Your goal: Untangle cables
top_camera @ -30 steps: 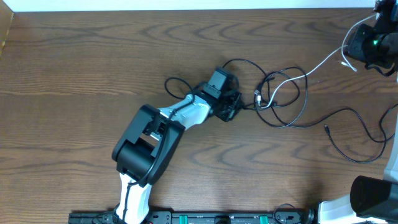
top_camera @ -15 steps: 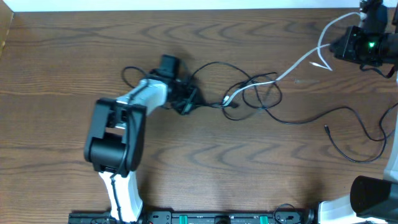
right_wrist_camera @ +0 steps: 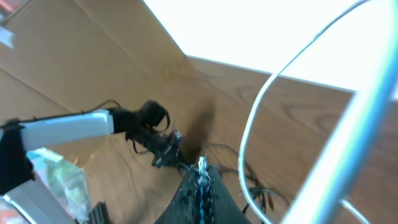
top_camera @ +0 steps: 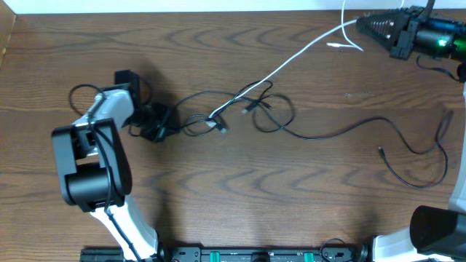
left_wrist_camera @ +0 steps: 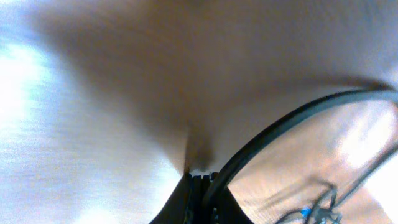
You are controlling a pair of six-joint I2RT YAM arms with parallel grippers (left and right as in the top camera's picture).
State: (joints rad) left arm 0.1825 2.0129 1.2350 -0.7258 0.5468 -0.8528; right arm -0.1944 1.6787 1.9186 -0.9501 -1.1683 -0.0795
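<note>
Running from right pincer [top_camera: 362, 24], white cable [top_camera: 298, 51]; black cables [top_camera: 320, 135] at left pincer [top_camera: 159, 128].

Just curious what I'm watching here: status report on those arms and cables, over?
Left gripper shut on a black cable. Right gripper shut on the white cable, stretched. Tangle mid-table, not undone. Nothing in the way.

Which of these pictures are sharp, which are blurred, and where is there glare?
Overhead view: sharp and evenly lit, white cable and black cables crisp on the table. Left wrist view: heavily smeared, pale glare at left, one black cable arc readable. Right wrist view: soft, top blown out to white, the near white cable a fat blur.
</note>
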